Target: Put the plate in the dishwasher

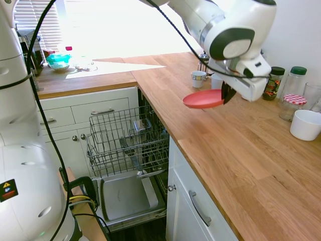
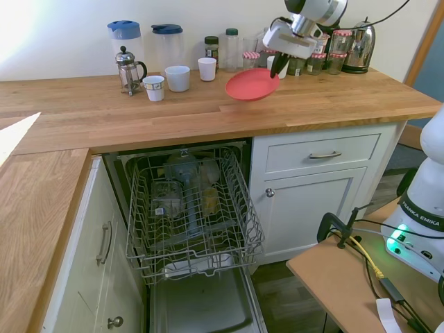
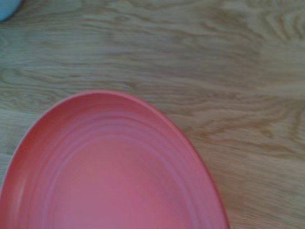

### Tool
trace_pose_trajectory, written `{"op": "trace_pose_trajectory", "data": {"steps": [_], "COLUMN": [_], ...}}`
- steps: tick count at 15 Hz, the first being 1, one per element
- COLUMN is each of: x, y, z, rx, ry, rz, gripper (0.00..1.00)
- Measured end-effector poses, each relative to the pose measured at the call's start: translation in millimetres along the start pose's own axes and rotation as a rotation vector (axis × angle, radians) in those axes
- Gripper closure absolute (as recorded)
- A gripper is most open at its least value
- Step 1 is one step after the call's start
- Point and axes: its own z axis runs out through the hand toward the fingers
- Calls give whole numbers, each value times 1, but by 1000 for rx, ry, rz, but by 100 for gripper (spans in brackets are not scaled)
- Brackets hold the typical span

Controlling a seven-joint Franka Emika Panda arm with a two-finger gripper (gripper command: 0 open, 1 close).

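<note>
**Plate in the air over the worktop: carry to the open rack**

We read the jaws as pinched on the rim of the plate (image 1: 203, 99); the gripper (image 1: 225, 93) holds it by the edge nearest the wall, so the disc hangs out from the fingers toward the worktop's front edge. In the second exterior view the plate (image 2: 251, 84) is clear of the wooden worktop (image 2: 208, 104), nearly level, tipped slightly down on its free side. The wrist view shows the plate's ridged face (image 3: 114, 171) over wood grain, with a bit of something blue at the top-left corner.

The dishwasher (image 1: 131, 150) stands open below the worktop's front edge, its door panel (image 1: 128, 196) folded down and the wire rack (image 2: 191, 208) pulled out. Some items already sit in the rack; we cannot tell what they are.

Our judgement for the carry:
- An edge grip lets the plate pivot, so we should move slowly and avoid jerks.
- Clear the worktop's front edge fully before descending.
- Turn the plate upright before it reaches the wires, and aim for a free slot away from the items already loaded.
- The white cup (image 2: 153, 87) and French press (image 2: 127, 69) stand well away, near the wall.
</note>
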Motion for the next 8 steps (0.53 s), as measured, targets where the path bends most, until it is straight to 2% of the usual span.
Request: {"op": "trace_pose_trajectory", "data": {"steps": [3,5,8], "x": [-49,-119,-202], "y": [-79,-134,-175], "z": [-43,-69,-76], "rx": [-90,-165,-240], "ry": [82,163,229], "rz": [-110,-200,-344], "gripper": [100,100,100]}}
